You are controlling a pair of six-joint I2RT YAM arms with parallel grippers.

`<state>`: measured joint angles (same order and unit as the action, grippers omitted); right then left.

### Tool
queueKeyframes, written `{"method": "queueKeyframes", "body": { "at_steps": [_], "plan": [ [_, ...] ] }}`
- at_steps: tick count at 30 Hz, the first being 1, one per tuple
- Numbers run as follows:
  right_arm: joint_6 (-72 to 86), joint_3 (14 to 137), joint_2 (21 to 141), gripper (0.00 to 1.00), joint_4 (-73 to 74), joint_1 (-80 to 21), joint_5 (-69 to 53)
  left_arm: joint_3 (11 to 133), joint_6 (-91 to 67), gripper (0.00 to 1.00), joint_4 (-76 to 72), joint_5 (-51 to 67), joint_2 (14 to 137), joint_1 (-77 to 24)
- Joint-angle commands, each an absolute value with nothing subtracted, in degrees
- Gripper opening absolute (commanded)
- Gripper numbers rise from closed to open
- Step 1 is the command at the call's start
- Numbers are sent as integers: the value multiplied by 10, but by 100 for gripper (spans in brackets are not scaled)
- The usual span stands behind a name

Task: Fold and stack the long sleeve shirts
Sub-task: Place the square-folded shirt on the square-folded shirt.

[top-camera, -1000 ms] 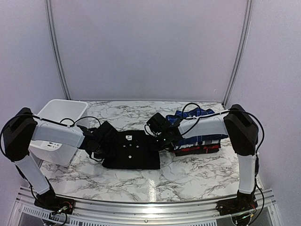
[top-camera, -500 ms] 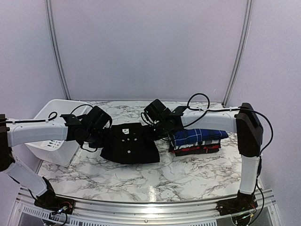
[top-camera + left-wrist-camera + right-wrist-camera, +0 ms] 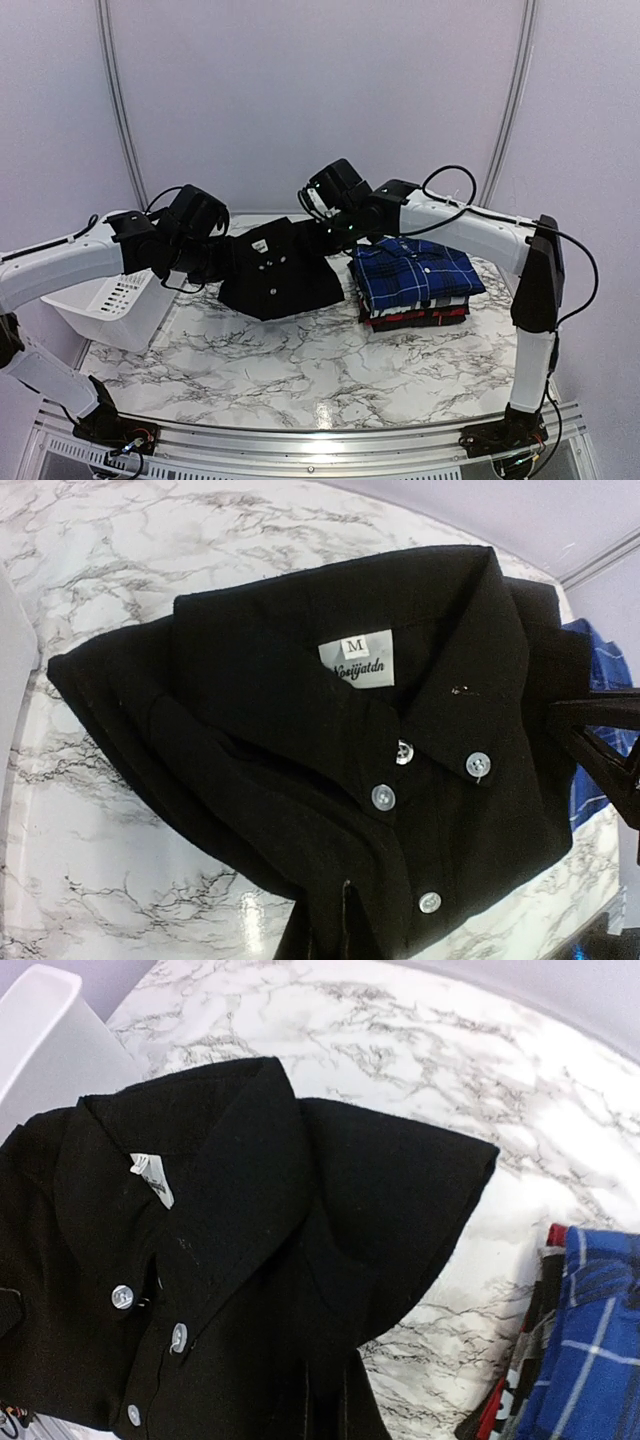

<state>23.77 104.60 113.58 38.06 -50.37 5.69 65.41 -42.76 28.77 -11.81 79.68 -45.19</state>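
The folded black shirt (image 3: 278, 280) hangs above the bench (image 3: 300, 380), between the basket (image 3: 100, 300) and the plaid stack (image 3: 415, 285). The left end effector (image 3: 220, 262) has its left edge and the right end effector (image 3: 328, 238) its right edge. The fingers are buried in cloth, but the shirt hangs from both, so I judge each clamped on it. It looks light, soft and limp: the middle sags and the lower folds droop, so the fold could slip open. Gripping both sides through all layers, level and taut, should suit laying it on the stack.
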Motion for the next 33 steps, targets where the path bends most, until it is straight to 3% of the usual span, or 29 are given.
{"method": "queueKeyframes", "body": {
  "at_steps": [1, 22, 33],
  "plan": [
    [200, 1103, 1094, 0, 432, -477, 77, 726, -412, 0, 291, -88, 801, -461],
    [123, 915, 882, 0, 434, -236, 104, 1176, -434, 0, 236, -84, 1191, -571],
    [106, 841, 831, 0, 419, -153, 85, 1298, -460, 0, 196, -64, 1312, -591]
  ]
}}
